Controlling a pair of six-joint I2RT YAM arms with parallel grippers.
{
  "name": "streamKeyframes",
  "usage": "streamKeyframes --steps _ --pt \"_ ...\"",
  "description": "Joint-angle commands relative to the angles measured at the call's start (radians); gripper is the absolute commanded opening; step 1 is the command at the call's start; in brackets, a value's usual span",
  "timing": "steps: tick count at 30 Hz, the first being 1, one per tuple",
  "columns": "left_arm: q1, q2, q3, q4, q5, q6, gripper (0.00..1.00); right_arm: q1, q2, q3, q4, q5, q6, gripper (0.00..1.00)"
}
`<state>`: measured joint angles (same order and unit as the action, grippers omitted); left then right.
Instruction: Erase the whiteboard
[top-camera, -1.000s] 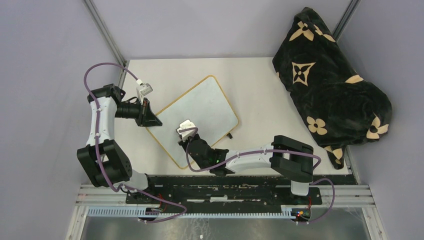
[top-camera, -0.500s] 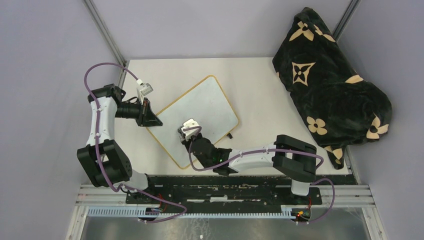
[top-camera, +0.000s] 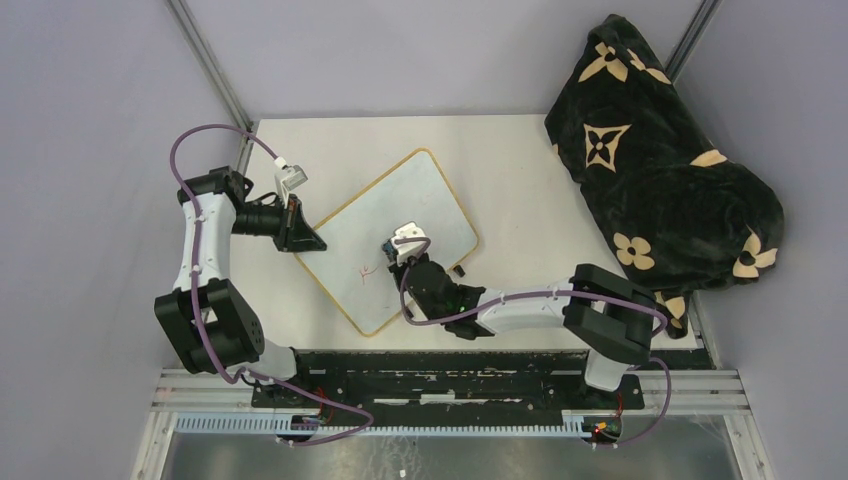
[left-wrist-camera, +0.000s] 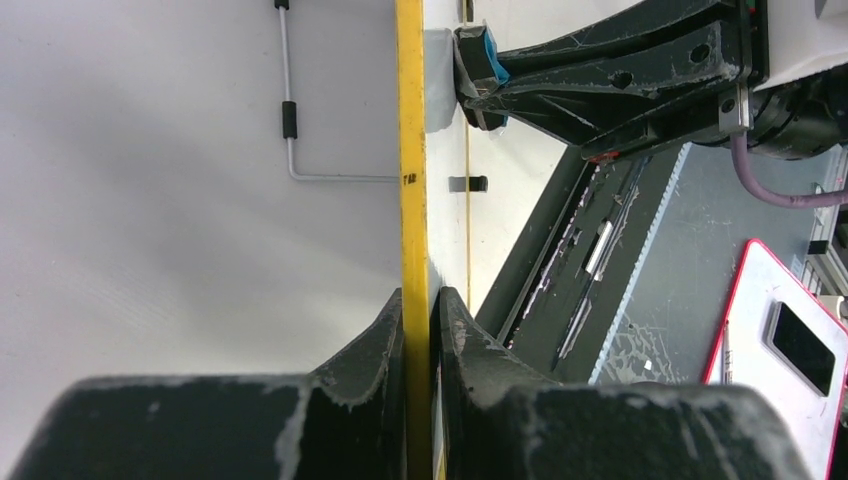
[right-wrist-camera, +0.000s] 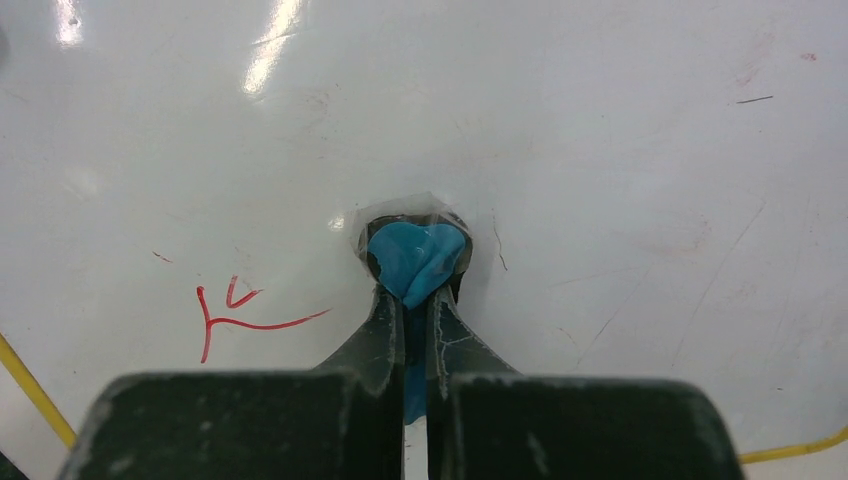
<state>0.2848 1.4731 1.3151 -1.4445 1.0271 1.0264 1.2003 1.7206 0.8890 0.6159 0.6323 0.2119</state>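
The whiteboard, white with a thin yellow frame, lies tilted on the table. A small red mark sits near its near-left part, also in the right wrist view. My left gripper is shut on the board's left yellow edge. My right gripper is shut on a blue cloth and presses it on the board, to the right of the red mark. The blue cloth also shows in the left wrist view.
A black blanket with beige flower patterns is heaped at the table's right side. A black foot sticks out at the board's near edge. A black rail runs along the table's front.
My right gripper has moved right and away across the board with the cloth, uncovering a small red mark at the near-left. The left gripper has held still on the board's edge.
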Motion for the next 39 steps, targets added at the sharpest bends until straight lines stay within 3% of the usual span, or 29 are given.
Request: streamKeyframes --steps 1,7,15,22,31,39 --pt "-0.011 -0.005 0.007 0.012 -0.026 0.009 0.03 0.05 0.074 0.075 -0.038 0.007 -0.006 0.01" --pt "-0.01 -0.005 0.001 0.018 -0.022 0.006 0.03 0.161 0.166 0.209 -0.075 -0.018 -0.031 0.01" --pt "-0.012 -0.016 -0.001 0.018 -0.03 0.005 0.03 0.198 0.213 0.29 -0.09 -0.026 -0.04 0.01" --pt "-0.013 -0.02 -0.001 0.014 -0.03 0.007 0.03 0.134 0.146 0.182 -0.058 0.025 -0.019 0.01" --pt "-0.012 -0.021 0.006 0.008 -0.038 0.011 0.03 -0.034 -0.019 -0.007 -0.041 0.077 0.01 0.01" --pt "-0.012 -0.012 0.002 0.007 -0.029 0.011 0.03 0.006 0.016 0.014 -0.034 -0.013 0.045 0.01"
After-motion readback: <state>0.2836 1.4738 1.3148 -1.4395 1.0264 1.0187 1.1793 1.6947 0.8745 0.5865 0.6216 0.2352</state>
